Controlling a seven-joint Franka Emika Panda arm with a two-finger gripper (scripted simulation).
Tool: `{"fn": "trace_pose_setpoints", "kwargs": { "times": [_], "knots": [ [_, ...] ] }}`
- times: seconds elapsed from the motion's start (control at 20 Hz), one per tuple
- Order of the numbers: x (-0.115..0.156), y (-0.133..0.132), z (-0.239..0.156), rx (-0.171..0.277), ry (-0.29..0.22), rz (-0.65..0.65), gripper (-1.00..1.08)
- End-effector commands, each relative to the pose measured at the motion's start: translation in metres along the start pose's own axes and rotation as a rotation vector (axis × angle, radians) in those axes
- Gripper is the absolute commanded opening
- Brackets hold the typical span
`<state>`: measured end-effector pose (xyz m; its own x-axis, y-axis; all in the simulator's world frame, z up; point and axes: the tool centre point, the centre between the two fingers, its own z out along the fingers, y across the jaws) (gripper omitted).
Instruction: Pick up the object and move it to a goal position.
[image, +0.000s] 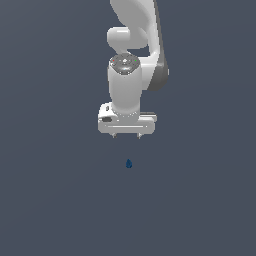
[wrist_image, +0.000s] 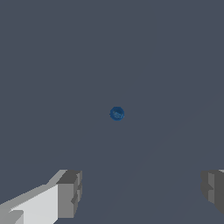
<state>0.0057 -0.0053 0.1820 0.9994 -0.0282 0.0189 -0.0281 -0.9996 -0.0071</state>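
Observation:
The object (image: 129, 163) is a tiny dark blue peg on the grey floor, a little below my white gripper (image: 127, 136) in the exterior view. From the wrist camera the object (wrist_image: 117, 113) appears as a small blue round dot seen end-on, with nothing touching it. My gripper (wrist_image: 140, 190) is open, its two grey fingertips (wrist_image: 70, 194) standing far apart. Nothing is between them. The peg lies apart from both fingers.
A plain dark grey surface (image: 50, 200) fills both views. The white arm (image: 132, 45) rises behind the gripper toward the top of the exterior view.

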Motion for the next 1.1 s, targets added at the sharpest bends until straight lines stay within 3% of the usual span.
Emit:
{"fn": "trace_pose_setpoints", "kwargs": {
  "times": [0.0, 0.45, 1.05],
  "knots": [
    [0.0, 0.0, 0.0, 0.0, 0.0, 0.0, 1.0],
    [0.0, -0.031, -0.001, 0.0, 0.013, -0.082, 1.0],
    [0.005, -0.029, 0.008, 0.001, 0.01, -0.06, 1.0]
  ]
}}
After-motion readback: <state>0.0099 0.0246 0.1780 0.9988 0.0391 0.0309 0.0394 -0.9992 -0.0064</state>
